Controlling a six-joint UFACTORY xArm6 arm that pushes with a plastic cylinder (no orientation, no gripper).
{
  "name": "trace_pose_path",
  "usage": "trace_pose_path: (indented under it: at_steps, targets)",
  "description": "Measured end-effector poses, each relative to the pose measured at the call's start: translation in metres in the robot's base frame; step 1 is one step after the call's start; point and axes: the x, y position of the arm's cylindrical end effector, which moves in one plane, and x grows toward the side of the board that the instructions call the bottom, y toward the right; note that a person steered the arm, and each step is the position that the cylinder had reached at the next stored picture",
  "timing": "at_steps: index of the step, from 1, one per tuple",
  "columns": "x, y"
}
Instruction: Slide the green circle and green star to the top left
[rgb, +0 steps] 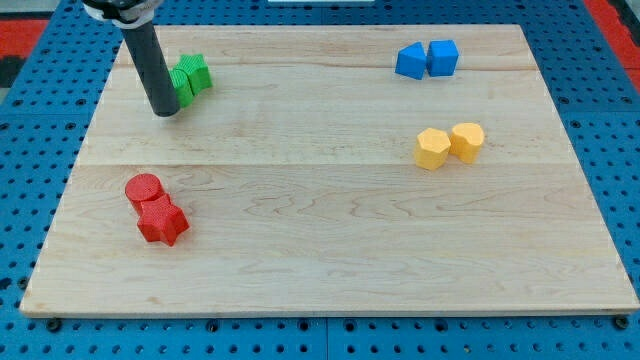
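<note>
Two green blocks sit close together near the board's top left. The green star is on the right. The green circle is just left of it and partly hidden by my rod. My tip rests on the board just below and left of the green circle, touching or nearly touching it.
A red circle and a red star lie at the lower left. Two blue blocks sit at the top right. Two yellow blocks sit at the right. The wooden board has blue pegboard around it.
</note>
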Motion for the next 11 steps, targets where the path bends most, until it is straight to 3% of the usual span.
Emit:
trace_pose_path:
  at_steps: [1, 4, 5, 6, 7, 9, 10, 11]
  targets:
    - [0.01, 0.0]
    - [-0.074, 0.0]
    - [-0.067, 0.027]
    - [-0.072, 0.097]
    - [-0.104, 0.079]
    - [-0.093, 0.019]
    - [-0.093, 0.018]
    - [-0.067, 0.052]
